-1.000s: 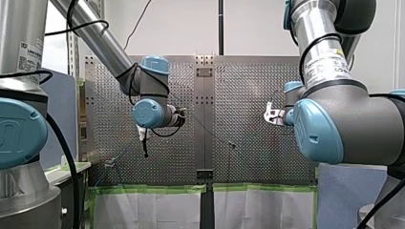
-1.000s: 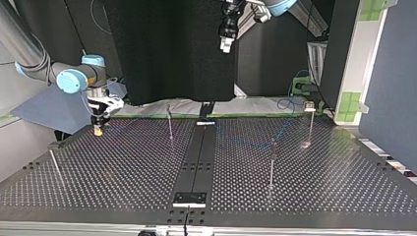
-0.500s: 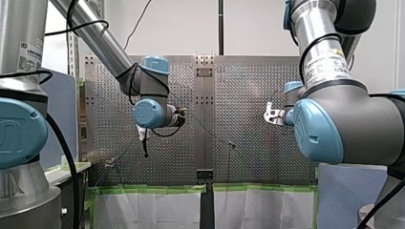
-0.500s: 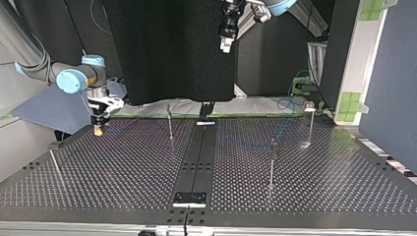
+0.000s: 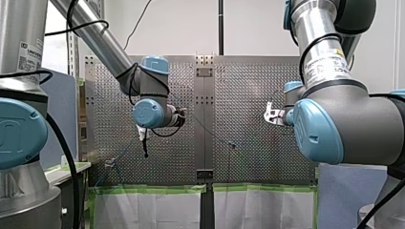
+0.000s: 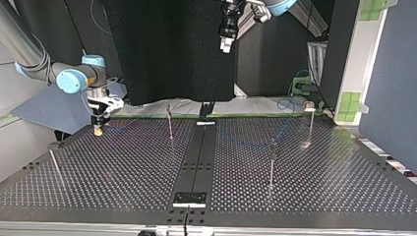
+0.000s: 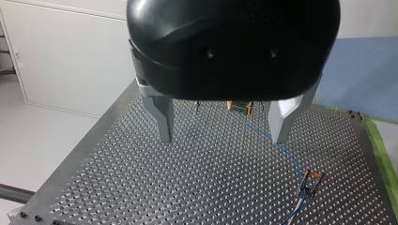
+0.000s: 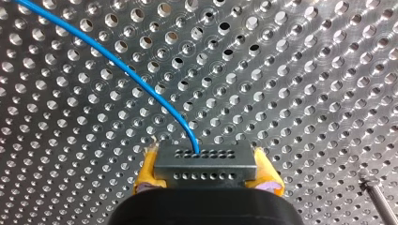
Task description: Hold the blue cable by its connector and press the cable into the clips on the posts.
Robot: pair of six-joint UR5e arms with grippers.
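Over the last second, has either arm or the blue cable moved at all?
Nothing visibly changed. My right gripper stays shut on the connector of the blue cable, close over the table. My left gripper stays open and empty, raised above the table.

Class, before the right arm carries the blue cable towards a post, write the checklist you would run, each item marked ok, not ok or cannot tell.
1. Right gripper shut on the connector: ok.
2. Blue cable leaves the connector in a smooth curve: ok.
3. Left gripper open and empty: ok.
4. Left gripper high above the posts: ok.
5. Blue cable already held on any post: cannot tell.
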